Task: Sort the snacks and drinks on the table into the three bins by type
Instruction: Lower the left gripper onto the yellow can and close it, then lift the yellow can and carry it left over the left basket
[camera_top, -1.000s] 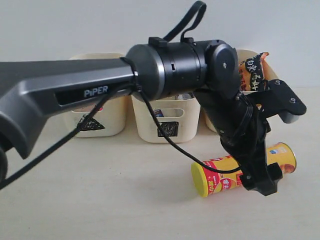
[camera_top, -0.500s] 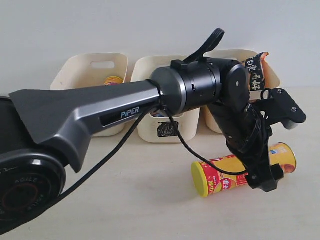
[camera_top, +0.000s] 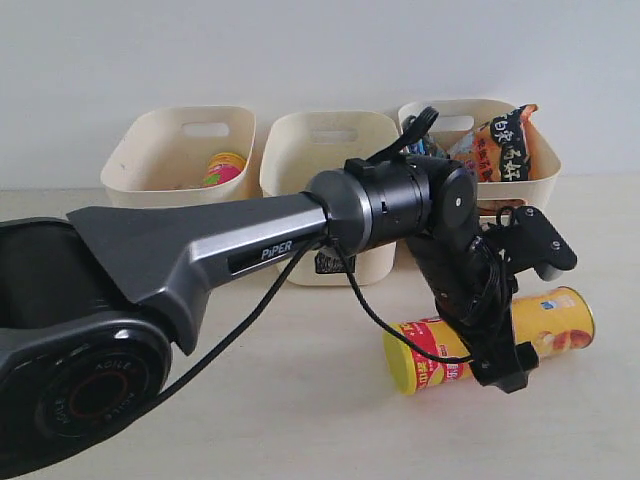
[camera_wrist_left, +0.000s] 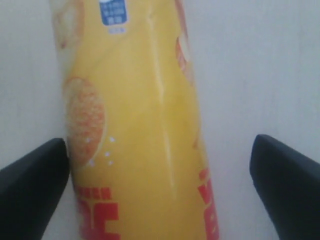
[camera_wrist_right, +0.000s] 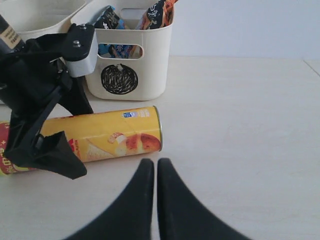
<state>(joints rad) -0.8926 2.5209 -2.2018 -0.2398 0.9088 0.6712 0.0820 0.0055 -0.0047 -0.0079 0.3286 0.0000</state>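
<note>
Yellow chip tube (camera_top: 548, 322): lying on table (camera_top: 300, 420), before circle-marked bin (camera_wrist_right: 150, 65) holding packets (camera_wrist_right: 159, 11). Left gripper (camera_wrist_left: 160, 190): jaws spread astride the tube, one finger possibly touching. Right gripper (camera_wrist_right: 151, 200): pressed together, empty, nearby. Left arm (camera_top: 200, 250) screens middle bin (camera_top: 300, 150) front.

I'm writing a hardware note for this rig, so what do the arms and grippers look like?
The left arm is a dark grey tapered shell with white PIPER lettering, a silver ring before black rounded wrist joints, and a loose black cable alongside. The left gripper and right gripper have matte black, wedge-shaped fingers.
</note>
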